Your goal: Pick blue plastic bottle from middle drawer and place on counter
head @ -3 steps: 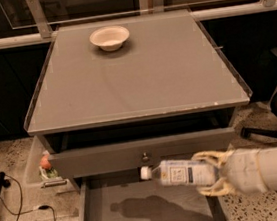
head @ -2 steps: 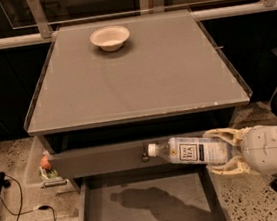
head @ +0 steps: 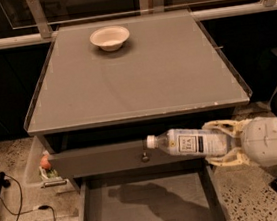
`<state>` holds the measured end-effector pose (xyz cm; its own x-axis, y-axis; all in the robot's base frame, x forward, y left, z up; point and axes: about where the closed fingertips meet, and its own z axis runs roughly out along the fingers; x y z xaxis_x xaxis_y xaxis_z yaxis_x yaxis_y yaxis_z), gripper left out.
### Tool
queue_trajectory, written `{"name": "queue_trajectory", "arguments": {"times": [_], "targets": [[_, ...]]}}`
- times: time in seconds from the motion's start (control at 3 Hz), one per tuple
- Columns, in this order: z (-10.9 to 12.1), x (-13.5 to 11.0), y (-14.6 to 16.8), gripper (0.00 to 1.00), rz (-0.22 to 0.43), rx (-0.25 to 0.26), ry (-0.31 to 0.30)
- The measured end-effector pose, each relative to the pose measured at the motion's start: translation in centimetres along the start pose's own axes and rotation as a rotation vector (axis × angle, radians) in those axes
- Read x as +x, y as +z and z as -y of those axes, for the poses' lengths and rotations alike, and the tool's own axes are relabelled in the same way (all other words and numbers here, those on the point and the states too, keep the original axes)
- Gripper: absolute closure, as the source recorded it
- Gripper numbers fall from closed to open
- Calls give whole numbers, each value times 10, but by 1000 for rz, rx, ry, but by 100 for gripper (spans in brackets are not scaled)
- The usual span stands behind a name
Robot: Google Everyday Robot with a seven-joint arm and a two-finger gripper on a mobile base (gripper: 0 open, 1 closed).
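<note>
**Bottle in grasp over the open drawer; transfer to counter outstanding**

Camera view.

Finding: the gripper (head: 218, 142) stands at the cabinet's front right corner, below the level of the counter (head: 134, 77). Its pale fingers (head: 220, 125) are clenched round the base end of the blue plastic bottle (head: 190, 142).

The bottle lies nearly level with its white cap pointing to the picture's left. It hangs clear above the floor of the middle drawer (head: 145, 207), which is pulled out and looks bare. The bottle crosses in front of the closed upper drawer front (head: 94, 160).

Step in hand, as judged: carry the bottle up and set it on the counter.

- You need to raise the bottle well above the counter's raised front rim (head: 129, 117) before you move inward. As it stands, the bottle is under that edge and would strike it.
- Keep the grip firm. The hold is at one end only, so the capped end may droop or swing.
- Set it down on the near, open part of the top and release only once it rests there. A bottle laid on its side could roll.

Surroundings:

- The round metal knob (head: 145, 157) sits just under the bottle's neck; avoid dropping lower there.
- The white bowl (head: 110, 37) rests near the back edge, well apart from any likely landing place.
- A pale side compartment (head: 34, 163) at the cabinet's left holds a small orange item.
- Black cables (head: 20, 217) lie on the floor there.
- Neither the compartment nor the cables lies in your path.
</note>
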<state>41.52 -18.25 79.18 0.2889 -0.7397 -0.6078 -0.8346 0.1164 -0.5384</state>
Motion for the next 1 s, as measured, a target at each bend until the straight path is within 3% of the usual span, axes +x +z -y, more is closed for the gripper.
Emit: {"name": "queue_trajectory", "arguments": {"times": [0.33, 1.0], "targets": [[39, -6, -3, 100, 2, -8, -23], [129, -29, 24, 100, 78, -77, -56]]}}
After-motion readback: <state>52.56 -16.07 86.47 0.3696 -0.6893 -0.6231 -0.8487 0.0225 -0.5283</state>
